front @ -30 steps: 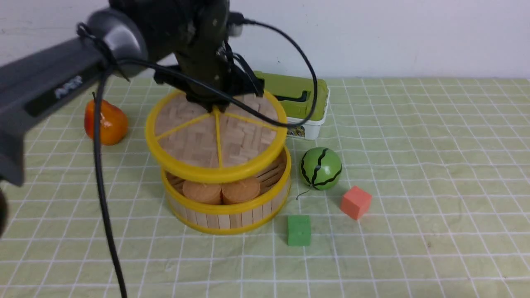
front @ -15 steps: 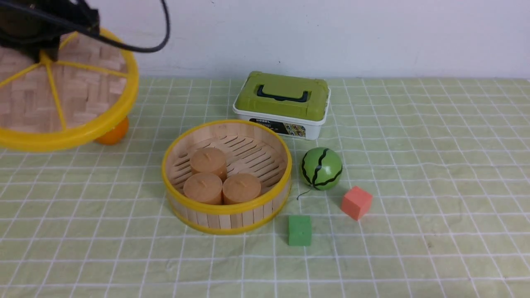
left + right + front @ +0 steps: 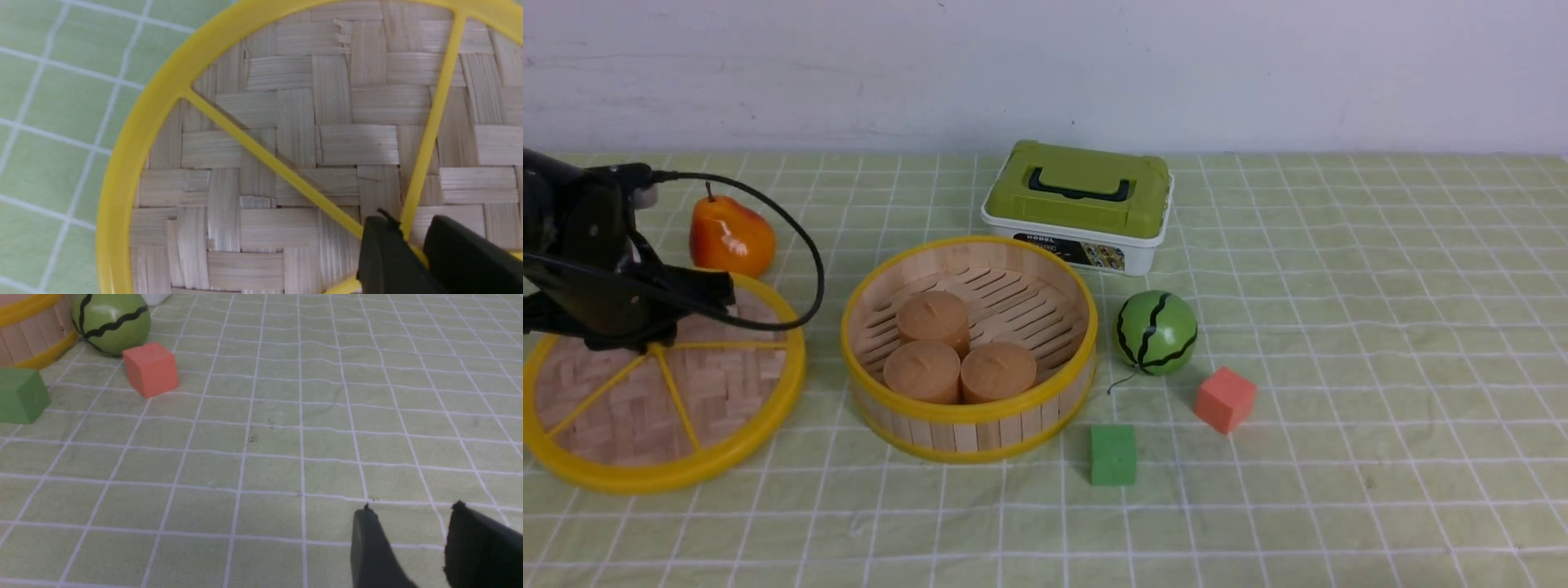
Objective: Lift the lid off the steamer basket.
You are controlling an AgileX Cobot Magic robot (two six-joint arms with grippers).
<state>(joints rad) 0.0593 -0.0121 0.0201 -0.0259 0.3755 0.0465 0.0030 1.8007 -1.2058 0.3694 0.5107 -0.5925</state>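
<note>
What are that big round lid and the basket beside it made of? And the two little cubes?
The lid: matte woven strips, bamboo by the look; glossy yellow rim and spokes, likely plastic. The steamer basket: pale upright wooden slats, yellow rims probably plastic. The green cube and red cube: dull faces, maybe foam; hard to tell.

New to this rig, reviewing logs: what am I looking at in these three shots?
A two-armed robot. The front view looks forward from between the arms; the other two come from wrist cameras. The left pincer is shut on a yellow spoke of the round woven bamboo lid with yellow rim, beside the open round wood-slat steamer basket holding three tan cylinders. The right pincer is open, empty. Also there: orange pear, green-lidded box, watermelon ball, red cube, green cube.
</note>
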